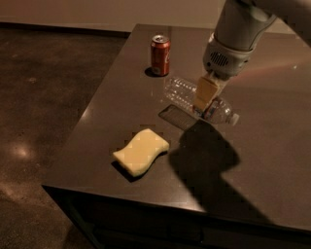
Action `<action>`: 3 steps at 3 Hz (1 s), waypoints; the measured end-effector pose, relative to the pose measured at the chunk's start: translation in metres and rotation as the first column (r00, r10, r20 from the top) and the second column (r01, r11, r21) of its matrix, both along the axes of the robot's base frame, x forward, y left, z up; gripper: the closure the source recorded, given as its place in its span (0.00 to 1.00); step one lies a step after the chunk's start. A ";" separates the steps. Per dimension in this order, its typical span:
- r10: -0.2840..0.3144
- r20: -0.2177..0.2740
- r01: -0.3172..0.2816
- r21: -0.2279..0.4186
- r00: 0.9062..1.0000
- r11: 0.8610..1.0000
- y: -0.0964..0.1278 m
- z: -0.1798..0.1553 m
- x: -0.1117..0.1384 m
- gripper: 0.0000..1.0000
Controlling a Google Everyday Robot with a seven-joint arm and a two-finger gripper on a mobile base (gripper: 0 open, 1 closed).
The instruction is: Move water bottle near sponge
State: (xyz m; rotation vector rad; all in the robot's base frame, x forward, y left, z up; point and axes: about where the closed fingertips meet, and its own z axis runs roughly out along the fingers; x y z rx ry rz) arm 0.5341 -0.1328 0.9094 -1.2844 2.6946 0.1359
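from my station i read the gripper (203, 104) as clamped on the small clear ribbed plastic water bottle (180, 90), its tan fingers closed across the body toward the white cap end. the bottle lies on its side in the grasp and seems to hang just above the dark brown table (104, 112), since a patch of its shadow falls on the surface below it. so the pick looks done, while the placing is not: the thick, pale yellow, wavy-edged foam sponge (141, 151) sits toward the front edge, apart from the bottle, with bare tabletop between them. what is left, i judge, is to carry the bottle down toward the sponge, set it beside it and let go. the red aluminium soda can (160, 55) stands upright at the back, close to the bottle's far end, so i would watch that side. the tabletop is smooth and faintly glossy. the grey arm (240, 29) throws a broad shadow on it. around it is a polished, dark, speckled floor (43, 107) and a pale wall (121, 12).
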 end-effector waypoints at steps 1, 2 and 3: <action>0.083 -0.035 -0.084 -0.018 0.996 0.996 0.017 -0.010 -0.022 1.00; 0.120 -0.063 -0.122 -0.036 0.991 0.992 0.026 -0.021 -0.037 0.82; 0.138 -0.082 -0.141 -0.034 0.987 0.989 0.031 -0.030 -0.046 0.59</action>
